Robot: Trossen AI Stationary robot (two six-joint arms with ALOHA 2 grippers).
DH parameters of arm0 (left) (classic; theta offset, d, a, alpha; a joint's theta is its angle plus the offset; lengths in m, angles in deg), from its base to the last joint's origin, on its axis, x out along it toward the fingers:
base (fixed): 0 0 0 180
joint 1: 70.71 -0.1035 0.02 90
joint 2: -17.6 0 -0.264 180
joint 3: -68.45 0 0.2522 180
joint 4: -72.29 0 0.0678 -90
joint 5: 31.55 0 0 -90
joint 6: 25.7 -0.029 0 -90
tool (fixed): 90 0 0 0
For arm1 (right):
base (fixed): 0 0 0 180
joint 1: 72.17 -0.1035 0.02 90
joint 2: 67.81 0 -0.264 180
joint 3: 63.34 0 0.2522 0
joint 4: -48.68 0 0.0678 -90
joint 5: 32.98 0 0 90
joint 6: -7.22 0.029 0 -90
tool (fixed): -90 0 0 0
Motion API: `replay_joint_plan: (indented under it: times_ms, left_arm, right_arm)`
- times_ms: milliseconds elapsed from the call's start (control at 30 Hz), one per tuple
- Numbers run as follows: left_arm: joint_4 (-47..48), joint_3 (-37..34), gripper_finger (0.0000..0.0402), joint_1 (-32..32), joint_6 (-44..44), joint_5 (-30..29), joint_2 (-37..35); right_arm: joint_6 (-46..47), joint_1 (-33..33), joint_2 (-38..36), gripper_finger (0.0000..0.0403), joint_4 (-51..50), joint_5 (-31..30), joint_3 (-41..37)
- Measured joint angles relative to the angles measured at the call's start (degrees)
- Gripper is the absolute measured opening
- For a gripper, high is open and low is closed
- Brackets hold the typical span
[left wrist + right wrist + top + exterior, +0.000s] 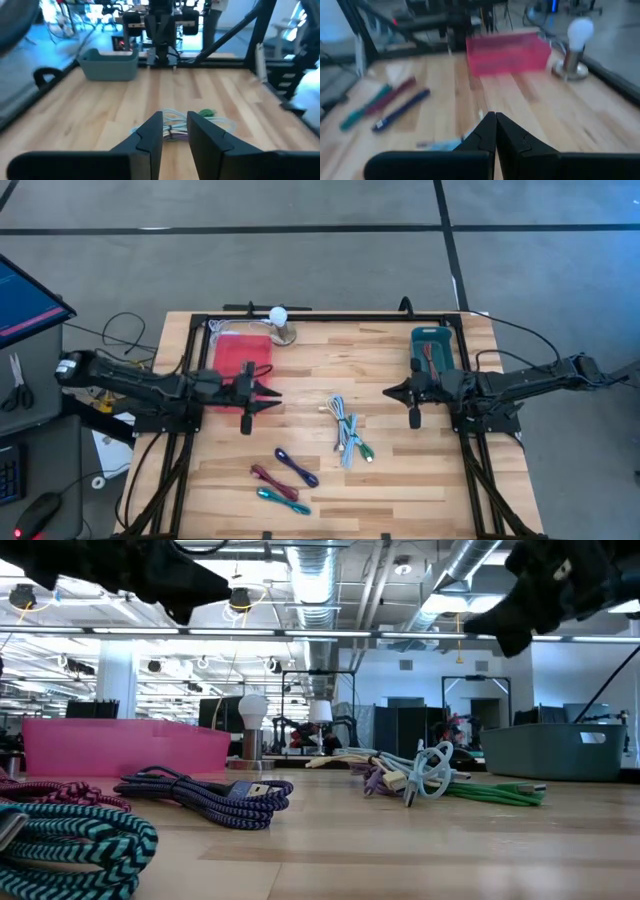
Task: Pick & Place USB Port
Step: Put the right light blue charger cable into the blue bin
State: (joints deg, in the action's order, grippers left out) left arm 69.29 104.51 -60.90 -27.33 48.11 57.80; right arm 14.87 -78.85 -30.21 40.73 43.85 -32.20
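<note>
Left gripper point(268, 396) hovers beside the pink bin point(241, 356), jaws slightly parted, empty. Right gripper point(397, 393) hovers opposite by the teal bin point(432, 340), jaws closed. The pale cable bundle lies between them.

You have a white bulb lamp point(281, 321) at twelve o'clock, scissors point(17, 381) off-table at nine o'clock.

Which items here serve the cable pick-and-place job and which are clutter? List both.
Job items: pale cable bundle; purple cable; maroon cable; teal cable; pink bin; teal bin; left gripper; right gripper.
Lying about: bulb lamp; scissors.
</note>
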Motion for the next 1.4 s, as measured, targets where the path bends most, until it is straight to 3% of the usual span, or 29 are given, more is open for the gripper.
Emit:
replay_joint_plan:
  times_ms: [233, 600, 733, 900, 1067, 1267, 1400]
  left_arm:
    - [-0.1, 0.0, 0.0087, 6.6, -1.6, -9.2, 1.4]
    - [-0.1, 0.0, 0.0087, 6.8, -1.6, -9.6, 3.8]
    - [0.0, 0.0, 0.0087, 6.7, -2.5, -9.6, 3.8]
    - [0.0, 0.0, 0.0087, 6.7, -2.6, -9.6, 3.8]
    - [0.0, 0.0, 0.0087, 6.7, -2.6, -9.6, 3.8]
    - [0.0, 0.0, 0.0087, 6.7, -2.6, -9.6, 3.8]
    - [0.0, 0.0, 0.0087, 6.7, -2.6, -9.6, 3.8]
  right_arm:
    - [-7.2, -2.5, 1.4, 0.0, 2.4, 1.3, 0.0]
    - [-22.9, -4.2, 18.5, 0.0, 0.0, 0.8, 9.0]
    - [-26.9, -4.2, 24.4, 0.0, -6.0, -4.5, 14.8]
    - [-29.1, -4.3, 31.1, 0.0007, -14.6, -5.1, 20.6]
    - [-30.9, -6.5, 36.2, 0.0035, -18.9, -6.5, 23.8]
    - [-36.0, -11.5, 40.3, 0.0093, -20.9, -16.5, 26.6]
    - [-36.7, -13.4, 42.9, 0.0127, -20.6, -17.7, 28.1]
